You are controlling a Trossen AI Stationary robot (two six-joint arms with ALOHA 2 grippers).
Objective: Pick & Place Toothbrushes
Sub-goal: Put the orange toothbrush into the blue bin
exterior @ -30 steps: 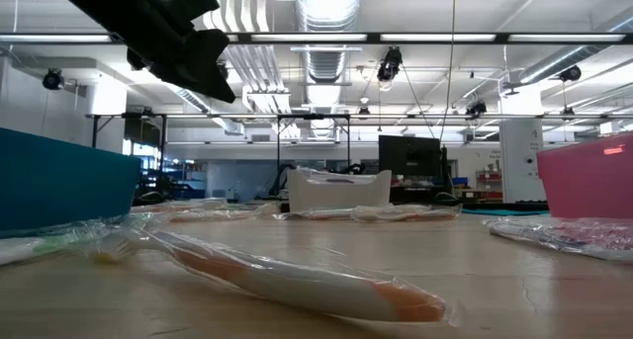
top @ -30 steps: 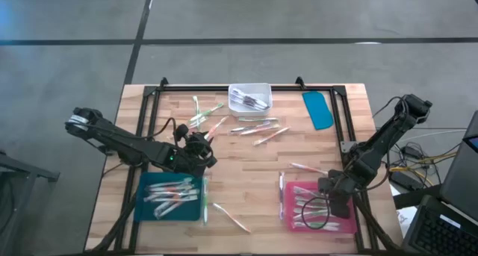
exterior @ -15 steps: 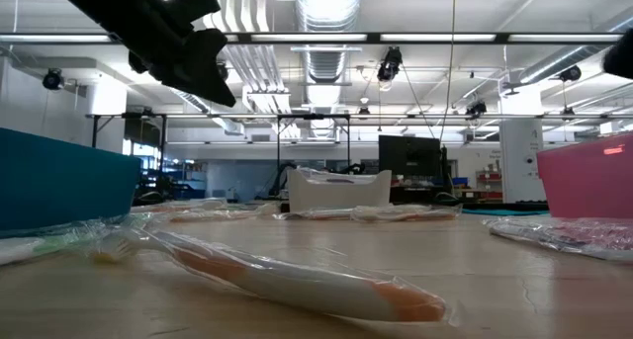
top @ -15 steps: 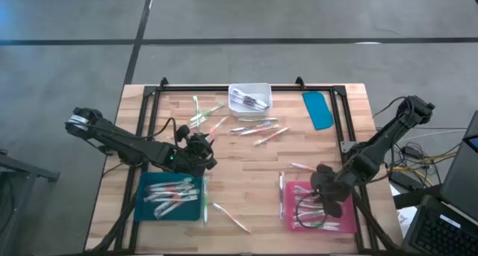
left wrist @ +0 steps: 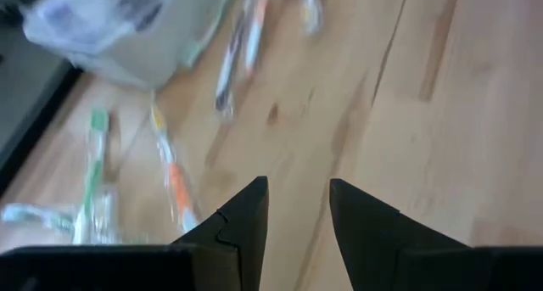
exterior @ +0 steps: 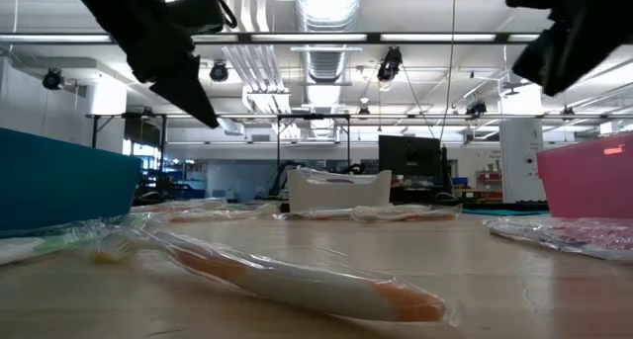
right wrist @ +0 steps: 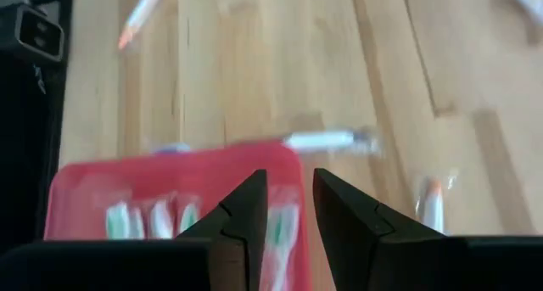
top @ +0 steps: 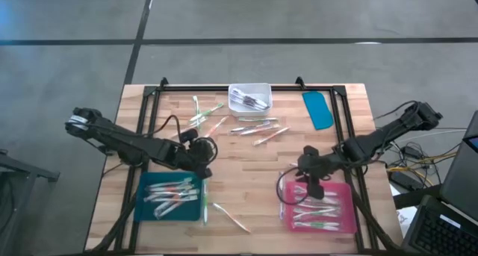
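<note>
Wrapped toothbrushes lie loose on the wooden table: a cluster [top: 258,128] near the middle far side, some [top: 203,114] to the left of it, one [top: 228,215] near the front, and one [top: 302,166] by the pink tray. More lie in the teal tray [top: 146,208], the pink tray [top: 345,211] and the white bin [top: 250,97]. My left gripper [top: 202,148] hovers open and empty above bare wood, just beyond the teal tray's far right corner. My right gripper [top: 308,170] hovers open and empty over the pink tray's far left corner, near a toothbrush [right wrist: 327,140].
A flat teal lid [top: 317,109] lies at the far right. A black frame rail [top: 224,88] runs along the far edge and down both sides. Bare wood lies in the table's middle between the two trays. In the low view a wrapped toothbrush [exterior: 287,275] lies close in front.
My right gripper has gone from above the pink tray's middle toward the table's left and far edge, to the tray's far left corner. My left gripper has shifted slightly toward the near edge and turned a little. No toothbrush has moved.
</note>
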